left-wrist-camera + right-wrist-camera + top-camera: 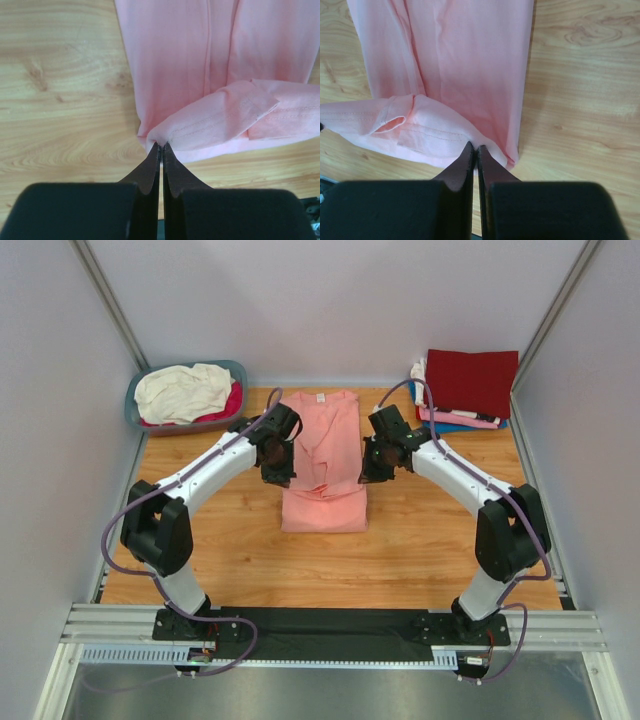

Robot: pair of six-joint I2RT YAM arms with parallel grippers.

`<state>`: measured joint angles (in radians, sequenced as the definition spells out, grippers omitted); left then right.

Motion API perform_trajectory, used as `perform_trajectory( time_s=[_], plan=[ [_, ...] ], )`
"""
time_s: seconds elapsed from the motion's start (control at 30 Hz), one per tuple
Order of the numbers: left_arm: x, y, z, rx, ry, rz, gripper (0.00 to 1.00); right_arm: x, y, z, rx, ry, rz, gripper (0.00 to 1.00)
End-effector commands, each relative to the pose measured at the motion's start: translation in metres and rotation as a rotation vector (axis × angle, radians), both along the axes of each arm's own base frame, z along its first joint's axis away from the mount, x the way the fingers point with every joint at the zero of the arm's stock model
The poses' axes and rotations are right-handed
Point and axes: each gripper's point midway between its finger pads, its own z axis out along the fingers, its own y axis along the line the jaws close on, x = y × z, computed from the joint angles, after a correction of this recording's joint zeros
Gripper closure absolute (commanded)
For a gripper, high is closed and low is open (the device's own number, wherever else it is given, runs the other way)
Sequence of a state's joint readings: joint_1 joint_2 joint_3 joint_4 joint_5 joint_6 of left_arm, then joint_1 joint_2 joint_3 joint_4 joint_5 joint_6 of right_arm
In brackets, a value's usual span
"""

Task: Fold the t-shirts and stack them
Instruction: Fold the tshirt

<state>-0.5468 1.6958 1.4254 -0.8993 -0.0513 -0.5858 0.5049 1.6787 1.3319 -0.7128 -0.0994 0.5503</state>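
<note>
Item: salmon-pink t-shirt [322, 455], one, lay lengthwise at the middle of the wooden tabletop [420, 550], collar at the far end, sides folded in to a narrow strip, and the stitched hem doubled back over the body at the near end. Left pincer [280, 472]: clenched on the hem corner at the shirt's left edge; the left wrist view showed the left pincer [160, 145] with jaws pressed together and cloth gathered into the tips. Right pincer [372, 472]: clenched likewise on the hem corner at the right edge, the right pincer [474, 147] showing the same closed tips meeting the folded layer. Obstructions: in the overhead view both wrists covered the shirt's side edges where the grips sat, so the contact could be read only from the wrist views. Surroundings: blue-grey plastic basket [135, 405] at the far left corner, well apart from the shirt, holding a crumpled cream-white t-shirt [185, 390] over a magenta t-shirt [233, 402]. At the far right corner, a folded stack: dark red t-shirt [470, 380] on top, a pink t-shirt [455, 417] edge and a blue t-shirt [450, 426] edge showing beneath; a white bundle beside it was too small to identify. Plain grey walls [330, 300] enclosed the tabletop on three sides.
</note>
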Motion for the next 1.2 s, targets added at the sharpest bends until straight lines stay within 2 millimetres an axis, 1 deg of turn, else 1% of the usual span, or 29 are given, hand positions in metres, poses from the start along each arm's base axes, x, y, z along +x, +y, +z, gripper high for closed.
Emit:
perform_trajectory(
  time_s=[0.0, 0.03, 0.13, 0.2, 0.23, 0.27, 0.33, 0.43, 0.47, 0.5, 0.57, 0.6, 0.63, 0.7, 0.73, 0.8, 0.83, 0.93, 0.97, 1.0, 1.03, 1.07, 1.1, 1.13, 1.17],
  plan=[
    [0.018, 0.001, 0.008, -0.002, -0.015, -0.029, 1.00, 0.019, 0.009, 0.013, 0.030, -0.040, 0.054, 1.00],
    [0.021, 0.002, 0.007, 0.003, -0.010, -0.026, 1.00, 0.022, 0.009, 0.006, 0.023, -0.024, 0.055, 0.99],
    [0.030, 0.005, 0.002, 0.005, 0.003, -0.018, 1.00, 0.031, 0.012, 0.006, 0.026, -0.023, 0.068, 1.00],
    [0.036, 0.007, -0.002, 0.011, 0.010, -0.018, 1.00, 0.035, 0.014, -0.001, 0.023, -0.009, 0.078, 1.00],
    [0.038, 0.008, -0.003, 0.012, 0.013, -0.013, 1.00, 0.039, 0.015, 0.001, 0.026, -0.016, 0.080, 1.00],
    [0.040, 0.009, -0.005, 0.013, 0.016, -0.014, 1.00, 0.042, 0.014, -0.005, 0.019, -0.003, 0.076, 1.00],
    [0.045, 0.009, -0.010, 0.018, 0.026, -0.016, 1.00, 0.047, 0.015, -0.005, 0.020, -0.004, 0.079, 0.99],
    [0.050, 0.010, -0.018, 0.031, 0.038, -0.019, 1.00, 0.053, 0.011, -0.013, -0.005, 0.008, 0.071, 1.00],
    [0.052, 0.011, -0.019, 0.033, 0.039, -0.017, 1.00, 0.058, 0.010, -0.011, -0.004, -0.001, 0.068, 1.00],
    [0.056, 0.011, -0.022, 0.035, 0.040, -0.015, 1.00, 0.059, 0.009, -0.016, -0.009, 0.008, 0.065, 1.00],
    [0.060, 0.012, -0.025, 0.037, 0.043, -0.009, 1.00, 0.064, 0.008, -0.016, -0.003, 0.006, 0.057, 1.00],
    [0.063, 0.012, -0.027, 0.037, 0.044, -0.005, 1.00, 0.065, 0.008, -0.021, -0.004, 0.018, 0.054, 1.00],
    [0.066, 0.012, -0.028, 0.036, 0.042, -0.002, 1.00, 0.067, 0.007, -0.022, -0.003, 0.018, 0.049, 1.00],
    [0.071, 0.011, -0.032, 0.036, 0.041, -0.004, 1.00, 0.072, 0.007, -0.024, 0.000, 0.019, 0.043, 1.00],
    [0.074, 0.011, -0.033, 0.034, 0.038, -0.006, 1.00, 0.073, 0.006, -0.031, -0.004, 0.035, 0.039, 1.00],
    [0.079, 0.009, -0.037, 0.033, 0.038, -0.008, 1.00, 0.077, 0.005, -0.033, -0.012, 0.033, 0.029, 0.99],
    [0.081, 0.008, -0.037, 0.029, 0.038, -0.005, 1.00, 0.078, 0.004, -0.040, -0.018, 0.048, 0.024, 0.99],
    [0.088, 0.007, -0.045, 0.028, 0.052, 0.004, 1.00, 0.082, 0.005, -0.045, -0.009, 0.061, 0.018, 0.99],
    [0.089, 0.004, -0.047, 0.014, 0.063, -0.003, 0.99, 0.083, 0.005, -0.052, -0.012, 0.080, 0.014, 1.00],
    [0.092, 0.002, -0.051, 0.016, 0.071, -0.005, 0.97, 0.084, 0.005, -0.053, -0.012, 0.086, 0.010, 0.99],
    [0.092, 0.004, -0.054, 0.024, 0.087, 0.000, 0.95, 0.087, 0.006, -0.051, -0.009, 0.086, 0.008, 0.97],
    [0.098, 0.003, -0.058, 0.025, 0.093, 0.002, 0.90, 0.090, 0.005, -0.055, -0.011, 0.093, 0.002, 0.94],
    [0.101, 0.004, -0.059, 0.021, 0.099, 0.006, 0.88, 0.093, 0.004, -0.054, -0.014, 0.095, -0.010, 0.89],
    [0.100, 0.007, -0.062, 0.026, 0.128, 0.014, 0.87, 0.100, 0.005, -0.048, -0.005, 0.083, -0.014, 0.85],
    [0.110, 0.008, -0.063, 0.021, 0.132, 0.030, 0.85, 0.107, 0.001, -0.046, 0.003, 0.080, -0.032, 0.80]
  ],
)
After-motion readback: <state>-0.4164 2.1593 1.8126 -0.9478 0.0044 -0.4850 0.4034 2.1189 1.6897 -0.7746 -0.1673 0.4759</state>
